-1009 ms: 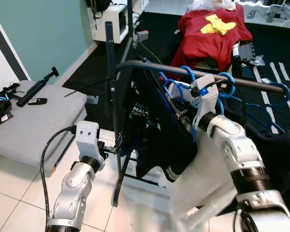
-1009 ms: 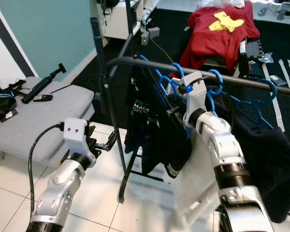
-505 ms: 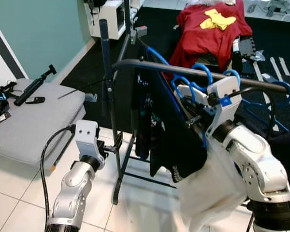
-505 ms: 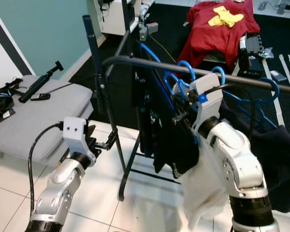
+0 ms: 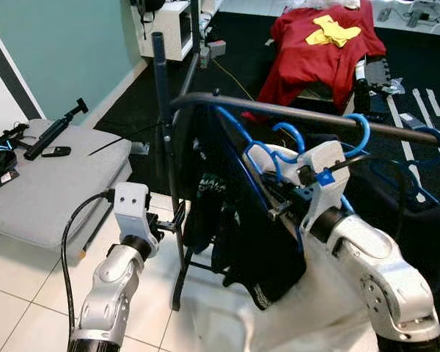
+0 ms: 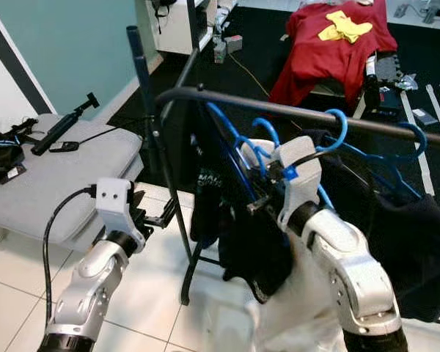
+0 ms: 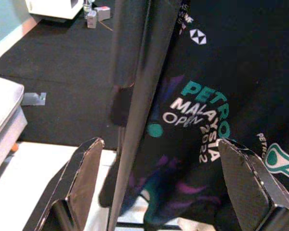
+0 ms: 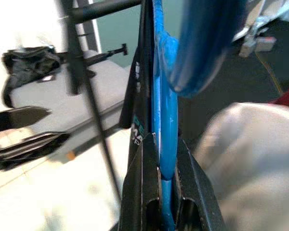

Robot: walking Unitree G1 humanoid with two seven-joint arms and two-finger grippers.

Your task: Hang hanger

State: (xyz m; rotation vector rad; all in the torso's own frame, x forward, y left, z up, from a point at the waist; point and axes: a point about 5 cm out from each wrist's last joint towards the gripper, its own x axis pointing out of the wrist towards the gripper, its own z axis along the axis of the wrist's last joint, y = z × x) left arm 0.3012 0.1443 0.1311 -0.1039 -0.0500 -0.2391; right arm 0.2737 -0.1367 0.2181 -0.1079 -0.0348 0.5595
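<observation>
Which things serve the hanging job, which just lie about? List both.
Job: blue hanger clamped in right pincer; black T-shirt on it; rack rail; left pincer, open by the rack post.
Lying about: red garment; grey cushion; camera grip.

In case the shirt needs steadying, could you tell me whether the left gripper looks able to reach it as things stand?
Probably yes. The left gripper is open and faces the black shirt, but the rack post stands between its fingers and would likely need skirting.
</observation>
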